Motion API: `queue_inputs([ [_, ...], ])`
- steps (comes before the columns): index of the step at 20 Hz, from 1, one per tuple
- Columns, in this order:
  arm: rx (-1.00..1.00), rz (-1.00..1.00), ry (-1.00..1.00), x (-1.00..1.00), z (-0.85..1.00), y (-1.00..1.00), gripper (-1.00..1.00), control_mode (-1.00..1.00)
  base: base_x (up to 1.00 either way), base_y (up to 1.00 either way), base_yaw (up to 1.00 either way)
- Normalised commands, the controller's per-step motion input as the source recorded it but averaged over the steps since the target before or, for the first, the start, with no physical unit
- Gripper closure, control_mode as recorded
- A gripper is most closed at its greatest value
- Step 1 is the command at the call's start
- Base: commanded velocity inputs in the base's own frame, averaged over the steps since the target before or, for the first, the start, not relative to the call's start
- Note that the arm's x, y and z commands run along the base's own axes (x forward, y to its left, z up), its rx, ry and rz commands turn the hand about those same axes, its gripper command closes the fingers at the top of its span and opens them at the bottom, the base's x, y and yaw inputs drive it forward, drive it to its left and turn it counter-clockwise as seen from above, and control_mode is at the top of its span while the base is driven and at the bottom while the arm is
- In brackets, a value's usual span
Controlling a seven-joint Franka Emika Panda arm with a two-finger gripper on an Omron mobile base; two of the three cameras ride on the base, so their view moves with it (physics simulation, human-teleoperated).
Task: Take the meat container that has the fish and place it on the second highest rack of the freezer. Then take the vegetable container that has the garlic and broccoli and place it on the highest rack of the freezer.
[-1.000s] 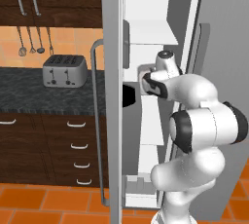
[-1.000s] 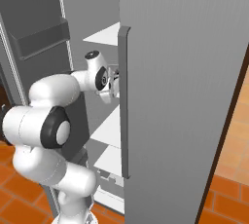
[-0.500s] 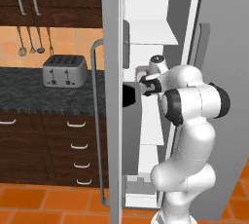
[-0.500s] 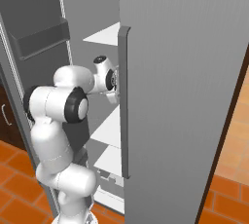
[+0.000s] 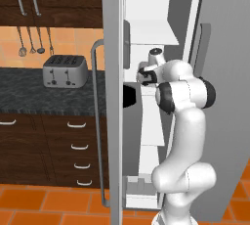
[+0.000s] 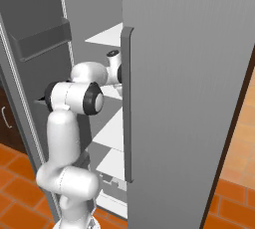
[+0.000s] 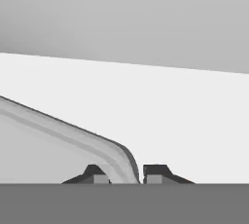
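Inside the white-walled freezer [image 5: 156, 23], the claw [image 7: 125, 175] pinches a pale grey container rim [image 7: 73, 133] above a shelf [image 7: 170, 116].

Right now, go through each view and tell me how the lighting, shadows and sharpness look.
Left base view: even, flat light; the toaster is crisp, the freezer walls nearly washed-out white. Right base view: the grey door is smoothly shaded, no glare, and the shelves beside it are brighter. Hand view: soft and low in contrast; the gripper fingers straddle a pale tray rim on a bright white shelf.
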Motion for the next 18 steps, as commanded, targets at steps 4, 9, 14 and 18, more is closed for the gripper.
queue_inputs([
  [4, 0.0, 0.0, -0.08, -0.47, 0.04, 0.0, -1.0, -1.0, 0.0, 0.0, 0.0],
  [9, -0.04, 0.0, -0.29, -0.98, -0.05, 0.08, -1.0, -1.0, 0.0, 0.0, 0.0],
  [14, -0.13, 0.0, -0.61, -1.0, -0.05, 0.1, -1.0, -1.0, 0.0, 0.0, 0.0],
  [18, -0.01, 0.0, -0.48, -1.0, 0.98, 0.3, -1.0, -1.0, 0.0, 0.0, 0.0],
])
